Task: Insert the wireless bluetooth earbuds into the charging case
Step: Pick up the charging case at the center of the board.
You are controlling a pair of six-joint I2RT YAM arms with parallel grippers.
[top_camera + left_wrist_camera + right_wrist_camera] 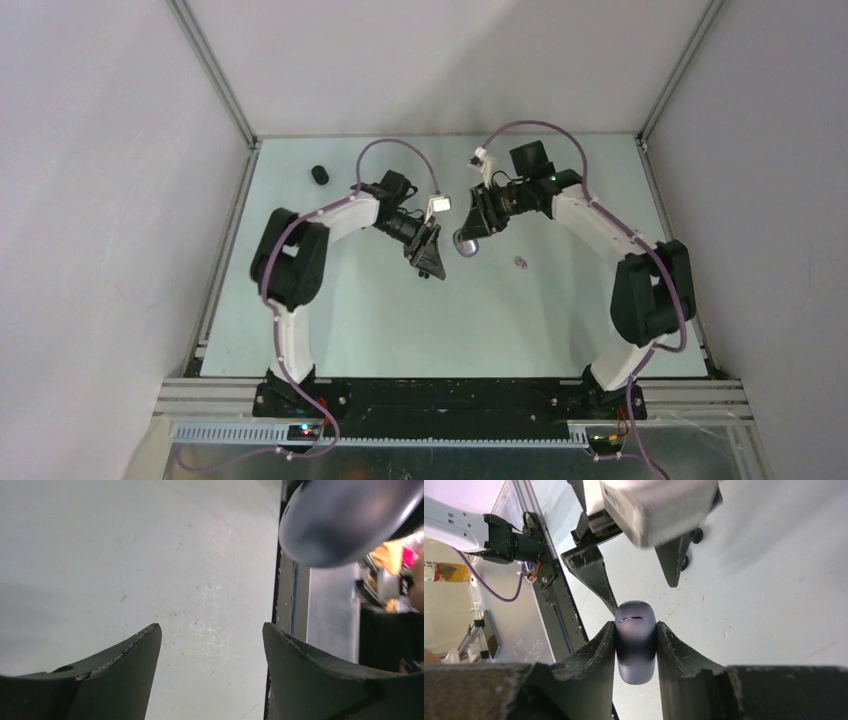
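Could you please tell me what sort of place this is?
Likely a robotics lab cell: a table walled by white panels on aluminium framing, two bolted arms, the right claw gripping a charging case.

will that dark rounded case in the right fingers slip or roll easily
Probably slippery: the charging case looks glossy and curved, pinched only at its sides by the right fingers. Set down, its rounded shell would likely rock or roll.

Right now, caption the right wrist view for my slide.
Right gripper grips the dark rounded case by its sides; left gripper, open, hangs just beyond.
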